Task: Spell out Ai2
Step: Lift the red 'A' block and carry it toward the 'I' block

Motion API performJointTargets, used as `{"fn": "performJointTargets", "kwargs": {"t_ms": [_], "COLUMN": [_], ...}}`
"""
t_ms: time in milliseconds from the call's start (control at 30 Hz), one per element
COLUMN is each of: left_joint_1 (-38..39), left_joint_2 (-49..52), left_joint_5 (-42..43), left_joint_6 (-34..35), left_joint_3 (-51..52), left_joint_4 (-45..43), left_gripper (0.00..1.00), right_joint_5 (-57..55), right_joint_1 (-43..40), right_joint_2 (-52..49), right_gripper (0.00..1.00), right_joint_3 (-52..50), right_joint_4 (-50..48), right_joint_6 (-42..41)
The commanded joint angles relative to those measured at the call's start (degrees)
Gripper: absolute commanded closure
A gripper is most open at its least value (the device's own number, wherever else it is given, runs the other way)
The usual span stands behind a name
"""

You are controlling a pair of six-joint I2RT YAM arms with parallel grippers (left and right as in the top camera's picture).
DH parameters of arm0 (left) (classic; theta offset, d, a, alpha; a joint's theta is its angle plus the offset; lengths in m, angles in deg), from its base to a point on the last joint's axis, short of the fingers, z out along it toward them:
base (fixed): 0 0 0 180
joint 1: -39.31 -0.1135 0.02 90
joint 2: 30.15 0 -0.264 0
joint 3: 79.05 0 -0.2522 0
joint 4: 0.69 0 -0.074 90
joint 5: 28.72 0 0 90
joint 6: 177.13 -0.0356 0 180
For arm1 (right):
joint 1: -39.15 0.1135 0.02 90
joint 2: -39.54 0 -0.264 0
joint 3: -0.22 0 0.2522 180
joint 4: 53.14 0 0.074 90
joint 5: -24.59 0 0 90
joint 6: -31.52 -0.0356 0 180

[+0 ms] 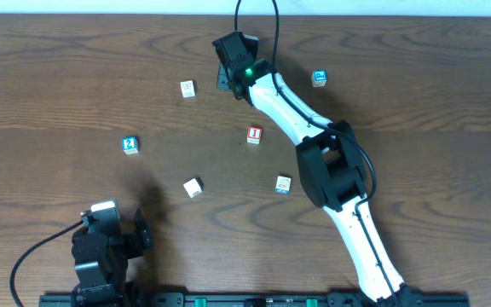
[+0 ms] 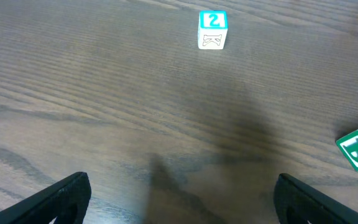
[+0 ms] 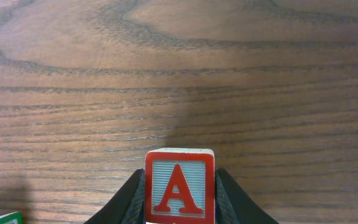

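Got the red A block (image 3: 179,182) pinched in the right gripper (image 1: 231,49) near top centre, left gripper (image 2: 179,198) wide open and empty bottom left, I block (image 1: 255,135) mid-frame, 2 block (image 1: 129,145) centre-left.

Wood grain, painted blocks, matt plastic.
Dark brown wood-grain tabletop (image 3: 179,62), smooth with a faint sheen. A block (image 3: 179,186) of pale wood, front face finely ridged, letter and border in glossy red paint. Black fingers (image 3: 129,202) matt, plastic-looking. White arm shell (image 1: 284,107) smooth, glossy plastic. 2 block (image 2: 212,29) painted teal on white.
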Motion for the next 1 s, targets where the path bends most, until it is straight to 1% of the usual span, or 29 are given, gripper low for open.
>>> {"fn": "performJointTargets", "kwargs": {"t_ms": [0,100,267,300,733,900,967], "left_joint_1": [-0.17,-0.17,-0.17,-0.17,-0.17,-0.17,-0.17], "left_joint_2": [-0.35,-0.35,-0.35,-0.35,-0.35,-0.35,-0.35], "left_joint_5": [-0.44,-0.44,-0.44,-0.44,-0.44,-0.44,-0.44], "left_joint_6": [-0.83,-0.83,-0.83,-0.83,-0.83,-0.83,-0.83], "left_joint_3": [0.72,0.74,0.72,0.72,0.72,0.72,0.72], "left_joint_4": [0.66,0.63,0.66,0.63,0.66,0.66,0.66], "left_gripper": [0.05,0.05,0.05,0.05,0.05,0.05,0.05], "right_joint_5": [-0.74,-0.72,-0.81,-0.94,-3.30,-3.50,-6.16], "right_joint_1": [-0.70,-0.70,-0.33,-0.20,3.76,5.77,6.95], "right_joint_2": [-0.61,-0.28,1.97,2.67,14.23,17.27,17.33], "right_gripper": [0.76,0.80,0.97,0.99,0.99,0.99,0.98], "right_joint_3": [1.05,1.16,1.18,1.18,1.16,1.16,1.16], "right_joint_4": [0.50,0.79,1.07,1.51,11.19,18.75,23.21], "right_joint_6": [3.04,3.56,6.10,6.49,5.81,-1.60,-6.14]}}
